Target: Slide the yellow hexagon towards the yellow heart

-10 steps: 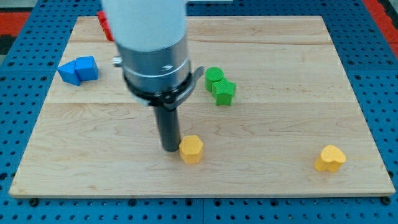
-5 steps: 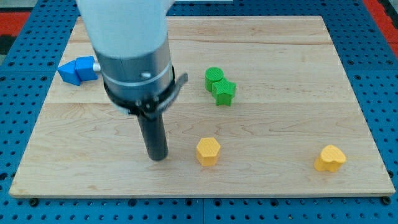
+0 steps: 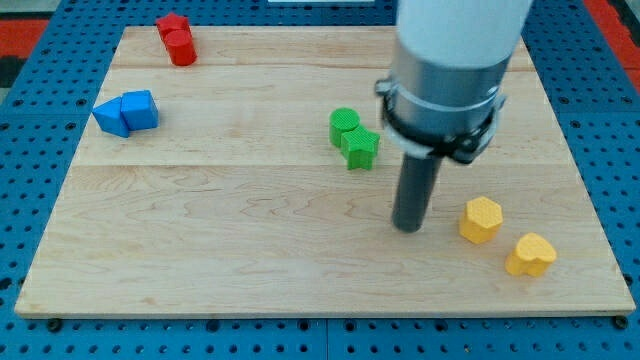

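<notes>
My tip (image 3: 408, 228) sits on the table (image 3: 200, 230), right of centre and toward the view's bottom. The rig carries no pincer, only the dark rod, so nothing is held and there is nothing to be open or shut. The rod rises from the tip into a grey collar and a pale casing that covers the upper right part of the view.

The yellow hexagon (image 3: 481, 219) lies just to the view's right of my tip, with a small gap of bare wood between them; they are not touching. The yellow heart (image 3: 530, 255) lies just beside the hexagon, lower and further to the view's right. I cannot tell whether the two yellow blocks touch; at most a sliver of wood shows between them. Both sit near the table's bottom right corner.

Up and to the view's left of my tip, near the middle of the table, a green cylinder (image 3: 344, 124) and a green star (image 3: 360, 148) sit pressed together, the star lower and to the right. At the view's left edge, two blue blocks (image 3: 126, 112) rest side by side, touching. At the top left, two red blocks (image 3: 176, 38) huddle together; their shapes are hard to make out.
</notes>
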Controlling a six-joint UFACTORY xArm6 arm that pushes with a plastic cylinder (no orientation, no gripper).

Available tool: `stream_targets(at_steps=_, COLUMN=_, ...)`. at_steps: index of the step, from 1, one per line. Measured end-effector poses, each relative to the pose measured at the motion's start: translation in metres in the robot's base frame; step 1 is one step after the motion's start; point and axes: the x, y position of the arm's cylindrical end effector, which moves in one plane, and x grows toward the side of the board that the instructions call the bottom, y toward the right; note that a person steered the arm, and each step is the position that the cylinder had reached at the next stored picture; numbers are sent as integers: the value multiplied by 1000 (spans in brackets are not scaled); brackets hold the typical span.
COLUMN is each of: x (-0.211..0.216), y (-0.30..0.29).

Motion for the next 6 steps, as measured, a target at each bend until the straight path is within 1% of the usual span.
stream_targets(at_steps=1, x=-33, y=8)
stream_targets(at_steps=2, x=-21, y=50)
stream_targets(at_steps=3, x=-7, y=60)
stream_targets(at_steps=6, x=10, y=71)
